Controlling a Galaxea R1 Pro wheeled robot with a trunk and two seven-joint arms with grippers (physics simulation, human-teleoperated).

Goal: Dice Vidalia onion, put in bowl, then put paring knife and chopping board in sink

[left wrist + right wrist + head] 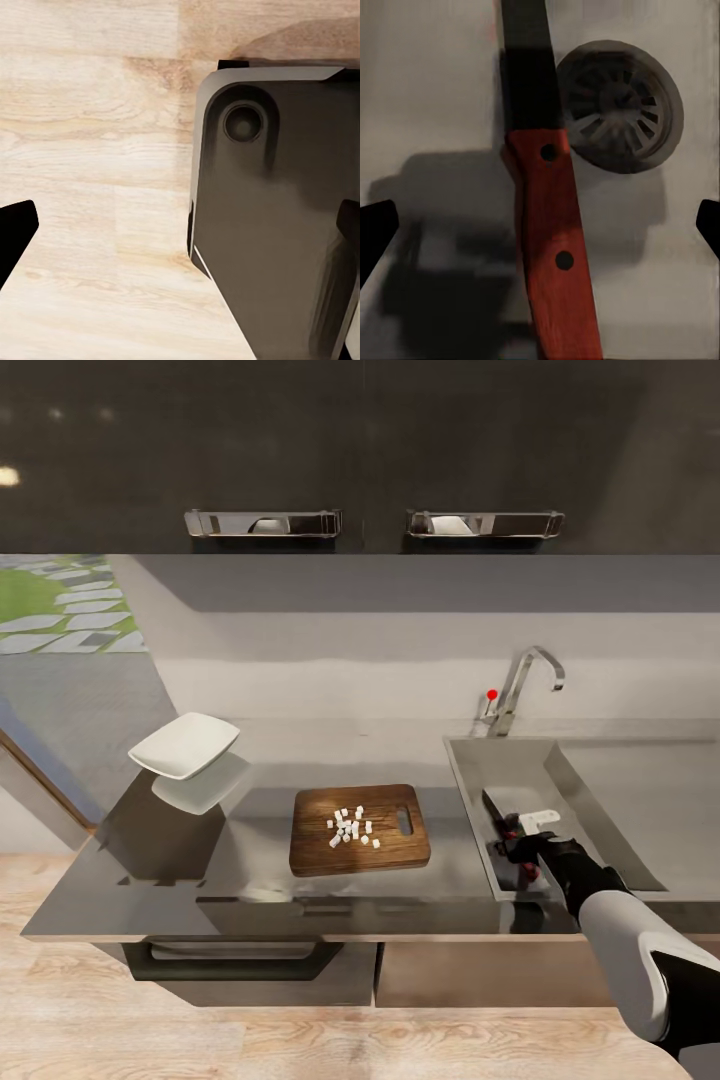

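1. Right gripper (527, 847) hangs over the near end of the sink (600, 800) with its fingers spread wide. In the right wrist view the two dark fingertips (376, 232) stand far apart and nothing lies between them except the knife below.
2. Left gripper: its wrist view shows two dark fingertips far apart, one over pale wood floor (90, 150) and one over a dark part of the robot (277, 225). It is open.
3. By my reading the knife is already put down, so the job now is to lift the arm out cleanly: straight up, fingers kept wide, clear of the basin wall and the tap (525, 685) at about 12 o'clock from the hand.
4. Countertop (130, 900): grey and reflective, with the sink set in on the right.
5. Chopping board (360, 828): brown, grained, at 9 o'clock from the sink, handle slot toward the basin.
6. Bowl (185, 745): white, squarish, at about 10 o'clock from the board (it looks tilted and raised off the counter).
7. Knife (547, 247): red-orange handle with two dark rivets and a dark blade, lying on the sink floor, its blade running alongside the round drain (622, 105).
8. Diced onion (350, 827): tiny white cubes clustered mid-board, not yet in the bowl.
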